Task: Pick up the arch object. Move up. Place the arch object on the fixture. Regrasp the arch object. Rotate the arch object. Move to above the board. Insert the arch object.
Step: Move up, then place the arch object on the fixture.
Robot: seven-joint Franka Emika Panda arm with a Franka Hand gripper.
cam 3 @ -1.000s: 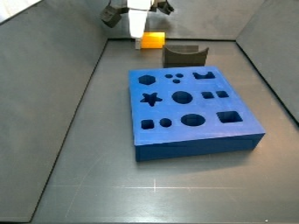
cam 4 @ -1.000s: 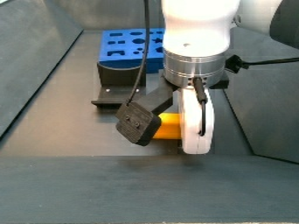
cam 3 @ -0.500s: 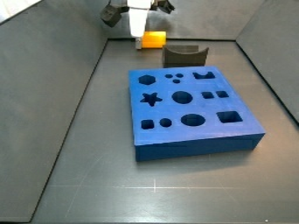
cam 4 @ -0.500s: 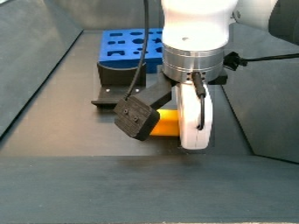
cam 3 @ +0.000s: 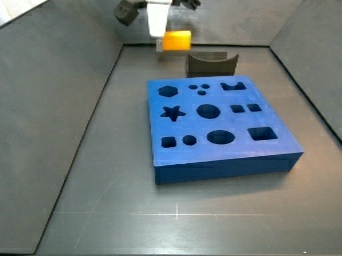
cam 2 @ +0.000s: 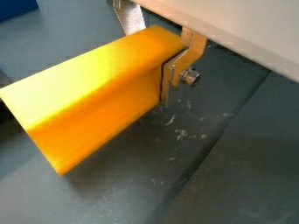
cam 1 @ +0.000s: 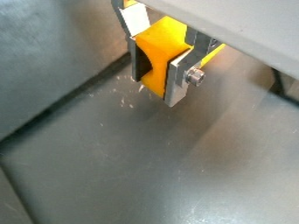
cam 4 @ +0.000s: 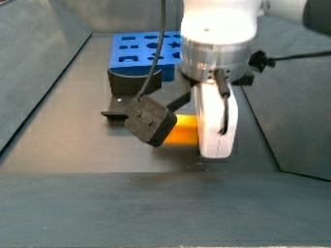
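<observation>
Currently, step in hand: moving up, judged from the arch object (cam 3: pixel 175 40) already being in the grip and seeming to hang clear of the floor in a side view.
End effector: the end effector (cam 1: pixel 160 68) is pinching the arch object (cam 1: pixel 162 48) between its flat silver fingers (cam 1: pixel 179 77); in a wrist view the orange block (cam 2: pixel 96 90) juts well out to one side of the plates.
Arch object position: at the far end of the floor in a side view, just beside the fixture (cam 3: pixel 211 63) and not touching it, as far as can be told.
Fixture: dark bracket (cam 4: pixel 127 101) standing between the held block and the board (cam 3: pixel 221 128); in a side view it shows partly behind the arm.
Board: blue slab, well apart from the end effector (cam 4: pixel 195 131), its cut-outs all open.
Next move calls for: rising further with the block still gripped, before a short travel sideways toward the fixture, then lowering the block onto it squarely before letting go for a regrasp.
Risk: the long overhang could tip the block in the grip.
</observation>
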